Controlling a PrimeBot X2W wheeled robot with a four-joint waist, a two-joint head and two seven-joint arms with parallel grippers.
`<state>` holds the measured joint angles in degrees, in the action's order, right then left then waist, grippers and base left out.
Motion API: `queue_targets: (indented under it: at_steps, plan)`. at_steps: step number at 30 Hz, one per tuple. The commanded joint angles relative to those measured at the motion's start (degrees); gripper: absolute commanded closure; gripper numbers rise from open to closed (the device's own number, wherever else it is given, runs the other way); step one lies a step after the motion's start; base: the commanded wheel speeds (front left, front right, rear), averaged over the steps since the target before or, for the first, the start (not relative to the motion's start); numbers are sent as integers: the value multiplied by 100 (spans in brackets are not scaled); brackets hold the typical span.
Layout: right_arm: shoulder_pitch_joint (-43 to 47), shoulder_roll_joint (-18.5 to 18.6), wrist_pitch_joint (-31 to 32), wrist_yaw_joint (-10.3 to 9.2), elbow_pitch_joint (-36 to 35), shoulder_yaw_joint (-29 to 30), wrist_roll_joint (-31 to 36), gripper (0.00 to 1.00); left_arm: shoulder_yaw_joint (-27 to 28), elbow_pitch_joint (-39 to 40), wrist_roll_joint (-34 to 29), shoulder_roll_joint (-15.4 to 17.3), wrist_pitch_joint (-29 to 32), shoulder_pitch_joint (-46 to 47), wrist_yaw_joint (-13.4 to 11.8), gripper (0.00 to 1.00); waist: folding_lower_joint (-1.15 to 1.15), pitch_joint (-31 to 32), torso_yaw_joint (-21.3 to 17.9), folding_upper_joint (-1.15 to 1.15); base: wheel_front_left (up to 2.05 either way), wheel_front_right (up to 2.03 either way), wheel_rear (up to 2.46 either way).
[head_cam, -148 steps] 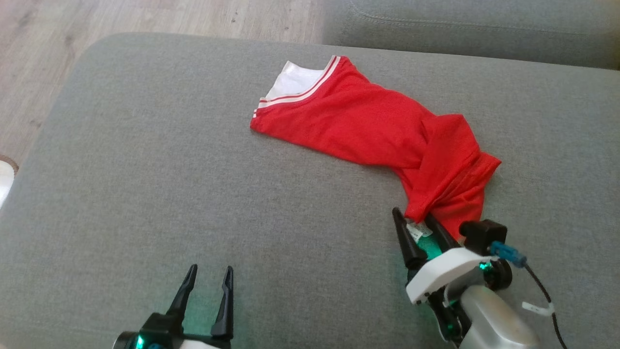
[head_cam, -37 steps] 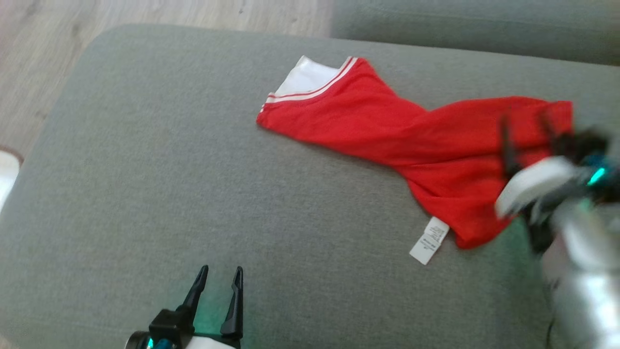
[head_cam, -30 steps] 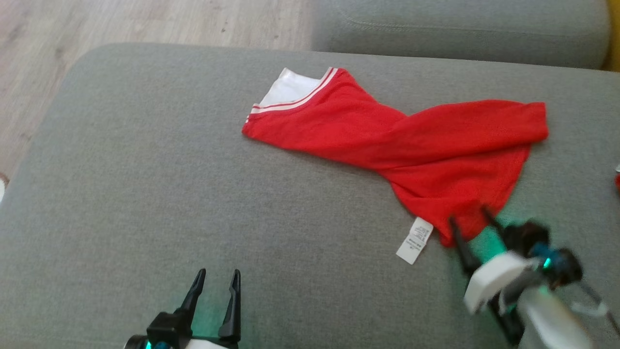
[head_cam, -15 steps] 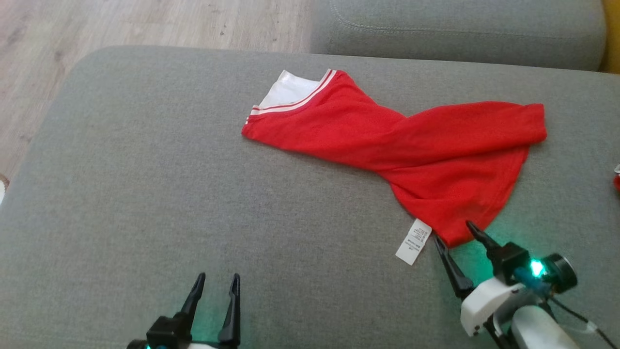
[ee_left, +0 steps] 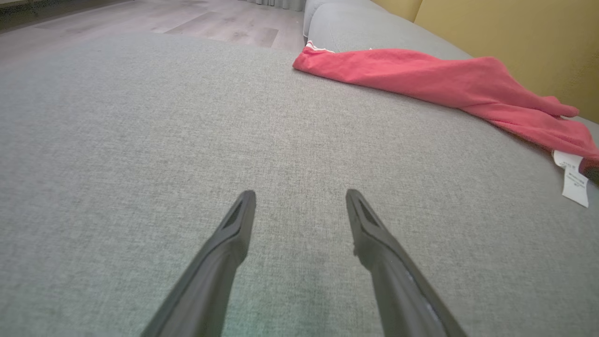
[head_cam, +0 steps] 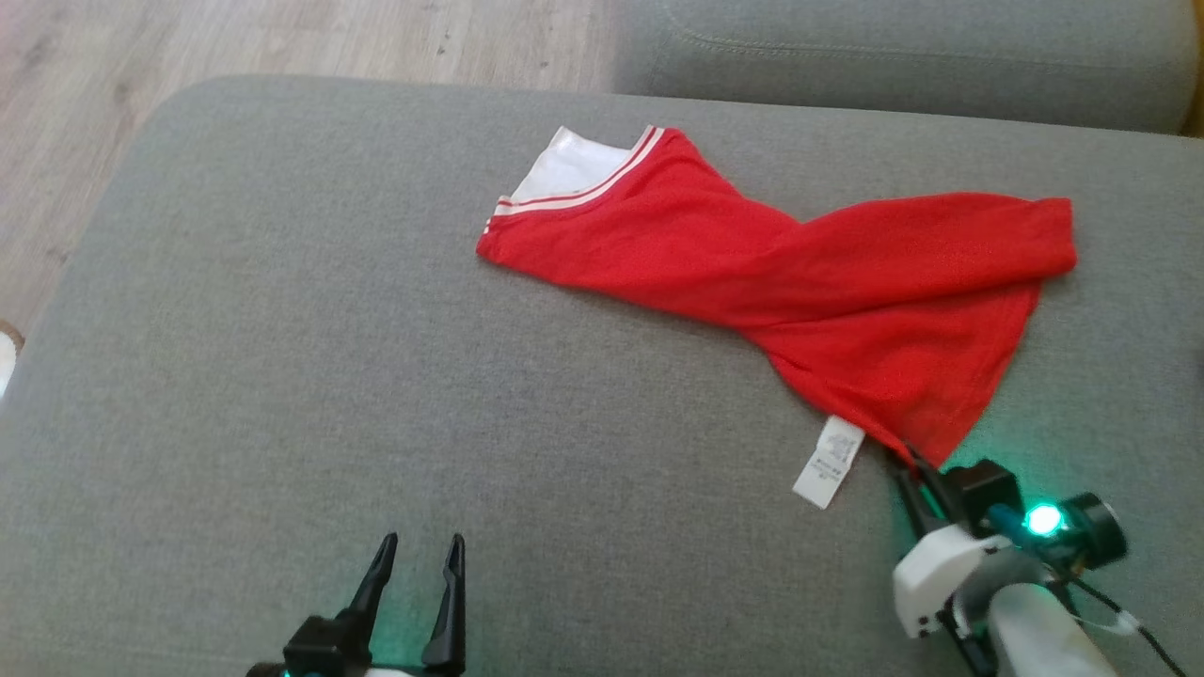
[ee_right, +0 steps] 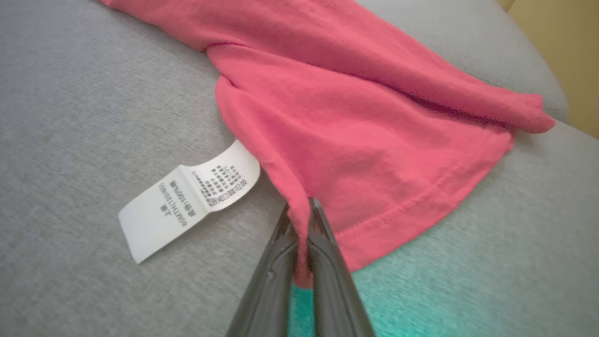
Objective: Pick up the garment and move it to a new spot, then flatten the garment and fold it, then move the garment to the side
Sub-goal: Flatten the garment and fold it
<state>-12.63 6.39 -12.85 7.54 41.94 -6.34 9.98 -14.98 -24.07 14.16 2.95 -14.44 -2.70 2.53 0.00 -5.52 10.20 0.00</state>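
The right gripper (ee_right: 300, 208) clamps a hem corner of the red garment (head_cam: 800, 273) (beside its care label (head_cam: 828, 461)) — a slow, low pull should flatten it; the left gripper (head_cam: 419, 555) stands open.

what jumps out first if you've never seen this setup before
The red shirt stands out at once, lying twisted across the right half of the grey sofa cushion, its white-striped neckline at the far end. The right gripper is shut on the shirt's near hem corner, beside a white care label. The left gripper is open over bare cushion at the lower left.
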Motion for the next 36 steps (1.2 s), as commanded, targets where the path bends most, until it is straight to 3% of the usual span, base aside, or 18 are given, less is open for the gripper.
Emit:
queue_targets:
  at_steps: [1, 11, 12, 13, 14, 22, 27, 30, 36]
  plan:
    - [-109, 58, -73, -5, -84, -22, 44, 100, 190, 118, 27, -7, -56, 158, -4, 0, 0, 32, -31, 0, 0, 0, 0]
    - [345, 786, -193, -5, -569, 500, -64, 100, 282, 132, 8, -7, -56, -4, 22, 0, 0, 324, -357, 0, 0, 0, 0]
    - [416, 857, -193, -5, -607, 527, -109, 84, 280, 142, 12, -7, -56, -13, 24, 0, 0, 338, -394, 0, 0, 0, 0]
    - [483, 918, -172, -5, -635, 543, -158, 8, 277, 152, 17, -7, -56, -19, 21, 0, 0, 345, -430, 0, 0, 0, 0]
    - [545, 972, -133, -5, -665, 571, -216, 0, 266, 160, 24, -7, -56, -21, 22, 0, 0, 347, -458, 0, 0, 0, 0]
    - [743, 884, -130, -5, -1267, 585, -712, 0, 273, 250, 22, -7, -56, 330, 82, 0, 0, 155, -683, 0, 0, 0, 0]
    - [656, 705, -155, -5, -1767, 302, -1007, 0, 408, 194, 61, -7, -56, 1234, 232, 0, 0, -214, -875, 0, 0, 0, 0]
    - [439, 635, -167, -5, -2001, 24, -1144, 0, 469, -334, 134, -7, -56, 2202, 399, 0, 0, -548, -1055, 0, 0, 0, 0]
    - [104, 568, -185, -5, -2183, -286, -1260, 0, 450, -1433, 335, 123, -56, 3286, 485, 0, 0, -963, -1341, 0, 0, 0, 0]
